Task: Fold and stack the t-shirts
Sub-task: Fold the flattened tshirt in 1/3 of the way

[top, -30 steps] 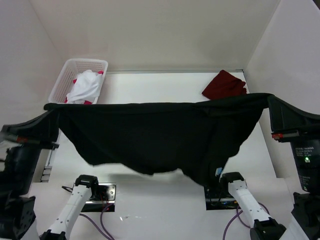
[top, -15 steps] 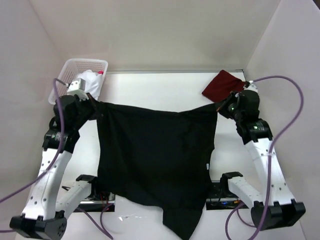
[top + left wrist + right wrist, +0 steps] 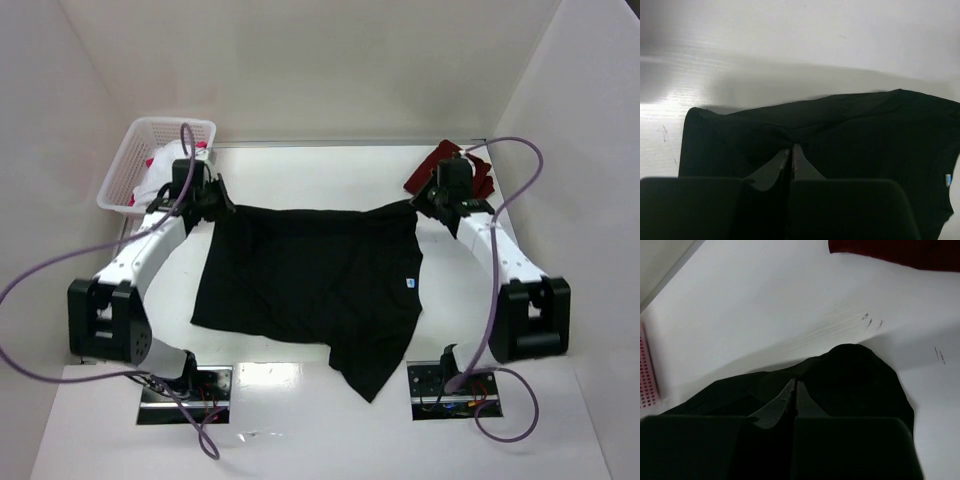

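Item one: black t-shirt (image 3: 310,280), lying spread over the middle of the table (image 3: 320,170), mostly flat, its far edge drawn in a line between the two grippers. One loose flap trails toward the near edge, right of centre. A small pale label (image 3: 410,282) shows on the cloth near its right side. Item two: left gripper (image 3: 212,203), low over the table toward the far left corner, jaws clenched on the far left corner of the black t-shirt; the wrist view shows the fingertips pressed together with dark cloth bunched at them. Item three: right gripper (image 3: 425,203), low toward the far right corner, jaws likewise clenched, pinching the far right corner of the same shirt. Item four: maroon t-shirt (image 3: 484,178), a compact heap in the far right corner of the table, partly hidden behind the right arm, just beyond the black shirt's pinched corner. Item five: white lattice basket (image 3: 140,135) at the far left corner, holding white cloth (image 3: 150,185) and pink-red cloth (image 3: 155,160); how many shirts these make cannot be told.
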Tool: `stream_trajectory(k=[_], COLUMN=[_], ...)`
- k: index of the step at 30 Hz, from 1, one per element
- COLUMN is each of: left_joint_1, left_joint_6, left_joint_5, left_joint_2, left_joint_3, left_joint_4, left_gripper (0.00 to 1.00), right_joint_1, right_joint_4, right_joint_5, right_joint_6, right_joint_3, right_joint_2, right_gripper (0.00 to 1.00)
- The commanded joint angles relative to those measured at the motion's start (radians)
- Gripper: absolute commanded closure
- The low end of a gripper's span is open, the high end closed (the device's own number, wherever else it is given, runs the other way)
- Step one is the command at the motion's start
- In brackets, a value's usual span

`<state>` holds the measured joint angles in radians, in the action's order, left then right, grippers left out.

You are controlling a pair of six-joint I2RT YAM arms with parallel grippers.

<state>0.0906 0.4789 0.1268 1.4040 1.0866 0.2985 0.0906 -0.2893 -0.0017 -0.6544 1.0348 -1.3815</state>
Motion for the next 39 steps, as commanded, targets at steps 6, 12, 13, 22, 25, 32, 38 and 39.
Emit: stream_trajectory(k=[6,12,13,22,25,32,38,39], left_joint_1=[0.005,0.005,0.005,0.005,0.005,0.005,0.005,0.005], left_joint_6=[0.015,-0.019,-0.029,-0.069,-0.078,-0.079,-0.051,-0.037], left_joint_5=[-0.079,-0.21,-0.226,-0.352,-0.352,-0.328,-0.349,-0.361], left_joint_2=[0.323,0.532,0.553,0.691,0.701,0.606,0.497,0.484], left_joint_3=[0.286,0.485,0.513,0.651,0.63,0.494,0.322,0.276], left_joint_4=[-0.091,-0.081,-0.07,-0.048,-0.048,-0.058,-0.058,-0.058], left_gripper=[1.0,1.0,1.0,1.0,1.0,1.0,1.0,1.0], right_joint_1=[-0.006,-0.015,-0.025,-0.034,-0.034,-0.034,-0.034,-0.034], right_joint_4=[0.136,0.145,0.133,0.088,0.104,0.151,0.185,0.185], right_joint_5=[0.063,0.052,0.043,0.032,0.005,-0.015,-0.053,-0.054], right_joint_6=[0.002,0.002,0.012,0.032,0.023,-0.01,-0.053,-0.053], right_joint_3=[0.272,0.453,0.474,0.656,0.622,0.395,0.191,0.17], right_joint_2=[-0.295,-0.467,-0.509,-0.636,-0.619,-0.463,-0.275,-0.255], right_gripper=[1.0,1.0,1.0,1.0,1.0,1.0,1.0,1.0])
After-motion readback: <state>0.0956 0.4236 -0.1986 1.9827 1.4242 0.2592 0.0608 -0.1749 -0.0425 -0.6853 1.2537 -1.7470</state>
